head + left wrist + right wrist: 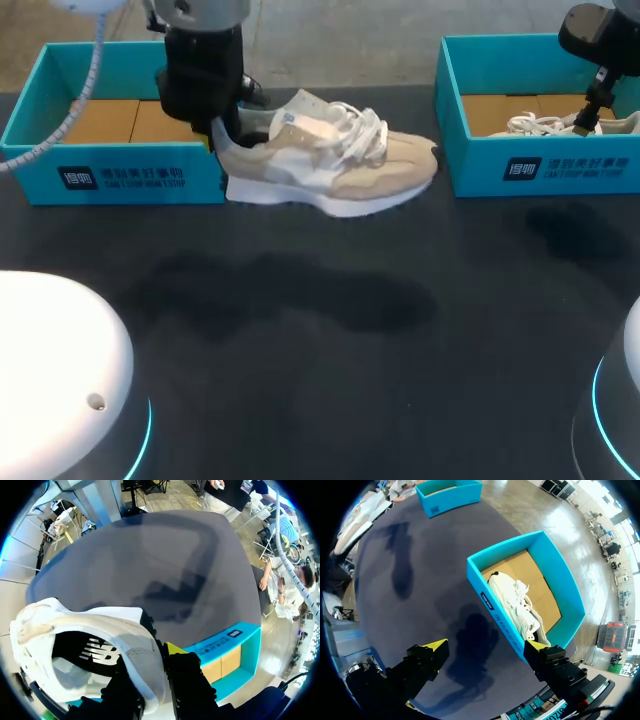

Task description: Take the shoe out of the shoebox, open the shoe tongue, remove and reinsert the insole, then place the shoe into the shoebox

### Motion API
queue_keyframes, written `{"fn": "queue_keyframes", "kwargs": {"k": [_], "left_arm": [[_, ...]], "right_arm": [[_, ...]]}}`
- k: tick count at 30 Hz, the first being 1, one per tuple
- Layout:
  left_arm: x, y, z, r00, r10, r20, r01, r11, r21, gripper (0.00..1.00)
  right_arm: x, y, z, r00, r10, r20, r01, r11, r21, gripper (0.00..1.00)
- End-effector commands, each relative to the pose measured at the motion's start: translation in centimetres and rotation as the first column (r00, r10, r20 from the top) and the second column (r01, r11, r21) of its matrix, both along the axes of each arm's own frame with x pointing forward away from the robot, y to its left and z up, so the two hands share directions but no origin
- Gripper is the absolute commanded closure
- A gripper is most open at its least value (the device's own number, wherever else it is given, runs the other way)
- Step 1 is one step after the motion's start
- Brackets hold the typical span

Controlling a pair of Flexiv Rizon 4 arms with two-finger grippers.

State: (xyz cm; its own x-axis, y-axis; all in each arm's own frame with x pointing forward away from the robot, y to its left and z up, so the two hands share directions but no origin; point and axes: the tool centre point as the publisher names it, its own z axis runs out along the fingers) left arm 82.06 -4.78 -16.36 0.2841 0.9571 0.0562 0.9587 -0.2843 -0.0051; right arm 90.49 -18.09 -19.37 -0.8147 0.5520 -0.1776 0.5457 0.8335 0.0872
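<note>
- Our left gripper (224, 134) pinches the heel of the shoe (330, 165).
- In the left wrist view, one finger is inside the shoe and the other finger, with its yellow tip, is on the outside. The white heel wall is squeezed between them.
- The rest of the shoe sticks out sideways from the jaws. Its toe points toward the right shoebox (540, 165).
- The shoe is tan and white with white laces. It is out of the box, over the dark table (300, 380).
- Its heel is just beside the front corner of the left shoebox (110, 175). The shoe is in the gap between the two blue boxes.
- Its sole does not touch the table but hangs well above it.
- Inside the shoe we see the dark insole (90, 652), lying flat in its place.
- Our right gripper (590, 115) hangs over the right shoebox. Its jaws are spread wide apart and nothing is between them.
- In the right wrist view, the near wall of that box is under the gripper.
- A second shoe (517, 605), white, lies inside the right shoebox on the brown bottom.
</note>
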Motion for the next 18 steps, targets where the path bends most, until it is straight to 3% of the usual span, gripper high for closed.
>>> {"fn": "queue_keyframes", "kwargs": {"k": [1, 12, 18], "left_arm": [[-1.6, -0.4, -0.4, 1.0, -0.001, 0.026, 0.002, 1.0, -0.02, 1.0], [-3.8, -1.9, -2.3, 0.997, 0.069, 0.015, -0.069, 0.997, -0.037, 1.0], [-4.0, -2.2, -5.1, 0.993, 0.114, 0.04, -0.114, 0.993, -0.013, 1.0]], "right_arm": [[0.0, 0.0, 0.0, 1.0, 0.0, -0.001, 0.0, 1.0, 0.001, 0.0], [0.0, 0.0, 0.0, 1.0, 0.0, -0.001, 0.0, 1.0, 0.001, 0.0], [0.0, 0.0, 0.0, 1.0, 0.0, -0.001, 0.0, 1.0, 0.001, 0.0]]}}
